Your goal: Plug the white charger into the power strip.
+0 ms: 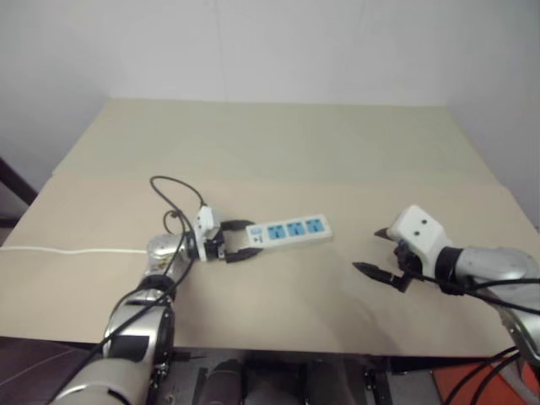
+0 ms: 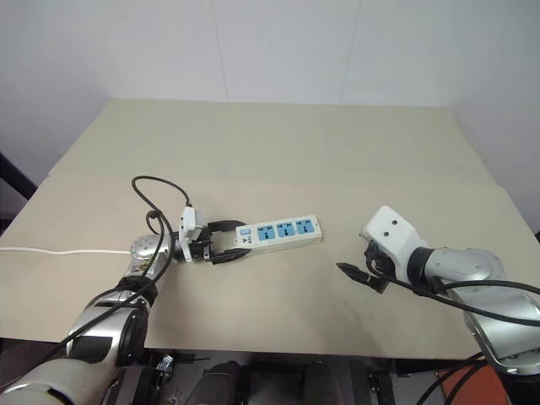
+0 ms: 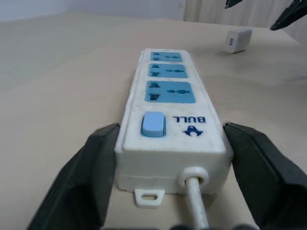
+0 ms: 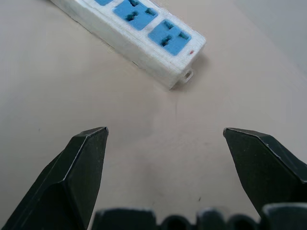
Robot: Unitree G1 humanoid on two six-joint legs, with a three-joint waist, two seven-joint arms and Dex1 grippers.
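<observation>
Locate the white charger (image 3: 238,40) lying loose on the table (image 1: 278,143), to the right of the power strip (image 1: 291,229), well apart from its sockets and held by nothing. Note all three blue sockets (image 3: 171,91) vacant: insertion not yet done. Find the power strip flat near the table's middle, long axis running left to right, switch end to the left, with the thin white cord (image 1: 67,250) trailing off left. Observe the left gripper (image 1: 240,241) set level around the switch end, one finger on each side, close against the casing; cannot tell whether clamped or merely flanking. Observe the right gripper (image 1: 369,250) hanging right of the strip, jaws spread wide and empty. Judge as remaining: secure the strip, pick up the charger, align the prongs over a socket, press home.
</observation>
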